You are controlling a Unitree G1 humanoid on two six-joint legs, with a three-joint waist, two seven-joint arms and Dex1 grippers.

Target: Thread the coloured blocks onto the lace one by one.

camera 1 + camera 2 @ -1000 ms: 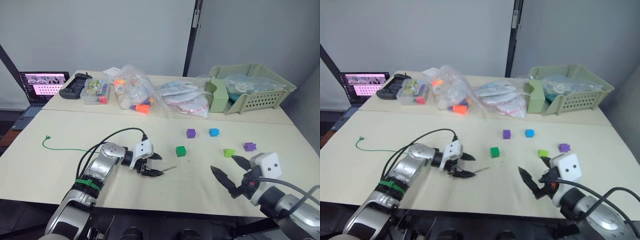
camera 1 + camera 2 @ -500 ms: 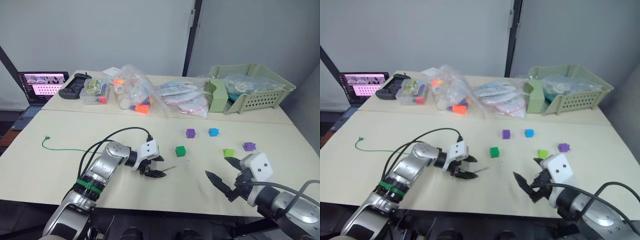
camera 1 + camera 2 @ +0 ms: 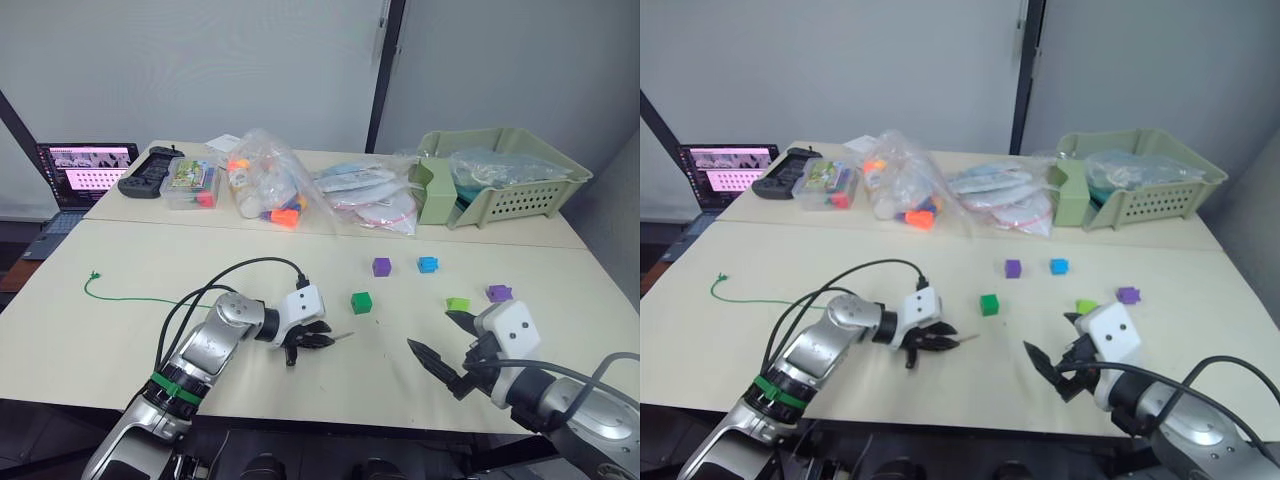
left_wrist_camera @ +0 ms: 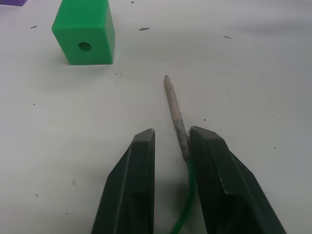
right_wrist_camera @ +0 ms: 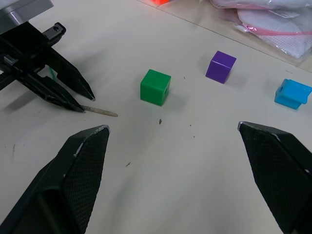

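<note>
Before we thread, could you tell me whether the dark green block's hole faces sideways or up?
Sideways: the dark green block shows its hole on a side face.

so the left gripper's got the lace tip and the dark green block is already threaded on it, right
Not quite. The left gripper is still closing on the lace just behind its pale tip, and the dark green block is not threaded: it sits apart on the table, its hole empty. The left wrist view shows this.

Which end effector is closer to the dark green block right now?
Left. The left end effector sits just beside the dark green block, closing on the lace tip. The right end effector hovers farther off.
</note>
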